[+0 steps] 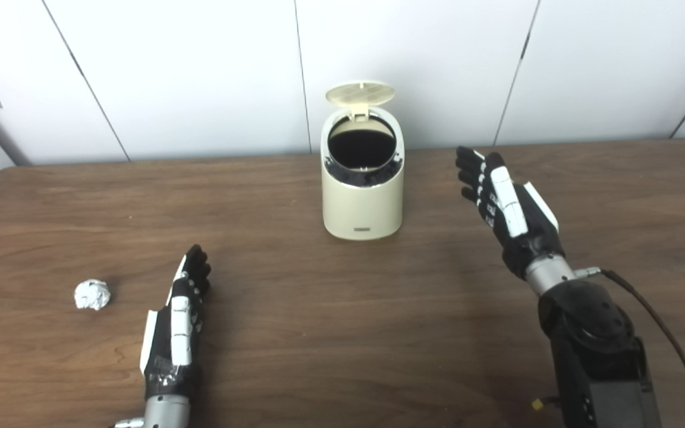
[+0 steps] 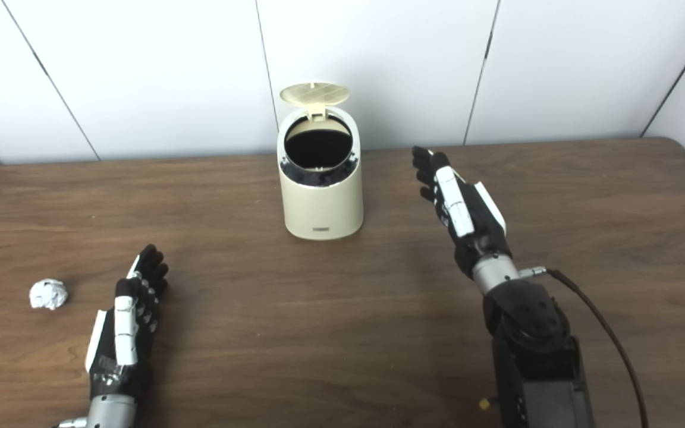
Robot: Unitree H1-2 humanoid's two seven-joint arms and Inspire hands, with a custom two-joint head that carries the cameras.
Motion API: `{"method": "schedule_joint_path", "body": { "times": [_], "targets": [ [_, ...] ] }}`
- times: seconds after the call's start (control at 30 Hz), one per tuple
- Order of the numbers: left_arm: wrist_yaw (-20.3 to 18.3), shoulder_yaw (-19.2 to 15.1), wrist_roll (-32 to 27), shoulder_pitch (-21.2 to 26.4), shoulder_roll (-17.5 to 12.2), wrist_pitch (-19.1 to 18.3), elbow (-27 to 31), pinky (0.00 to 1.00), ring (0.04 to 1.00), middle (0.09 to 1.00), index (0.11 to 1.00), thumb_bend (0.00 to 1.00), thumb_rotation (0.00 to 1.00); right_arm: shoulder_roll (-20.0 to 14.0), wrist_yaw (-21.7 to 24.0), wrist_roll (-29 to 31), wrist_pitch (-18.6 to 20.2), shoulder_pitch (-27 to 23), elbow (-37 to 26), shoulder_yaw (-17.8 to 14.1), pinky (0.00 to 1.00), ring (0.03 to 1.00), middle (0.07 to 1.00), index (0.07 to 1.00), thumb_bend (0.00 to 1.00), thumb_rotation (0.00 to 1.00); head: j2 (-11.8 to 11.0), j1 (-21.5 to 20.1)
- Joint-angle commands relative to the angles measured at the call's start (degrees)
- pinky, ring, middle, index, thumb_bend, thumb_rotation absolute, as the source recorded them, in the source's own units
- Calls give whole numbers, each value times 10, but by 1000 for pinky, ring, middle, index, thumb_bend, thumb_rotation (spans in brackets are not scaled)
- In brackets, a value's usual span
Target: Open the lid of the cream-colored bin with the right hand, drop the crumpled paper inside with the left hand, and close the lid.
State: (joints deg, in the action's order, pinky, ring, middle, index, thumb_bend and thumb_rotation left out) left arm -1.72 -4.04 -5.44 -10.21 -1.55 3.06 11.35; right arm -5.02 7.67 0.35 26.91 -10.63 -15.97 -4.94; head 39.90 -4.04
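You have one cream-colored bin (image 1: 363, 196) on the one wooden table (image 1: 342, 333), carrying one round lid (image 1: 360, 94). Count one crumpled paper (image 1: 92, 295), the only loose item you can see on the surface. Two hands are in view, the left hand (image 1: 179, 324) and the right hand (image 1: 506, 202), plus what looks like one cable (image 1: 663, 333) by the right wrist.

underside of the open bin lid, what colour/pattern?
Pale cream-yellow with a faint grid of ribs on the lid; clearest in the left eye view.
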Motion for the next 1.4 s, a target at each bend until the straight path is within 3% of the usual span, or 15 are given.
{"method": "schedule_joint_path", "body": {
  "times": [0.0,0.33,0.63,0.83,1.17,1.37],
  "targets": [
    [-6,2,-5,-8,-5,1,-4,1000,972,980,983,629,1000,2,-9,20,-27,-2,-24,-12,947,947,927,888,561,1000,1,0],
    [-7,1,-6,-8,-7,1,-1,1000,978,981,983,626,1000,19,-21,70,-74,44,-9,-34,976,954,943,902,540,1000,6,-1],
    [-10,1,-9,-7,-9,8,-3,1000,969,980,987,619,1000,30,-21,99,-191,54,56,-47,1000,964,933,861,543,1000,8,0],
    [-10,0,-11,-7,-8,5,-1,1000,975,979,988,616,1000,31,-38,86,-238,56,85,-45,981,946,907,846,532,1000,6,5],
    [-11,-1,-16,-7,-7,8,0,1000,978,985,994,629,1000,15,-40,74,-254,68,100,-33,999,953,918,878,506,1000,9,29],
    [-8,1,-16,-10,-1,9,6,1000,975,984,990,633,1000,1,-36,77,-258,80,99,-28,1000,970,940,898,517,1000,14,72]
  ]
}}
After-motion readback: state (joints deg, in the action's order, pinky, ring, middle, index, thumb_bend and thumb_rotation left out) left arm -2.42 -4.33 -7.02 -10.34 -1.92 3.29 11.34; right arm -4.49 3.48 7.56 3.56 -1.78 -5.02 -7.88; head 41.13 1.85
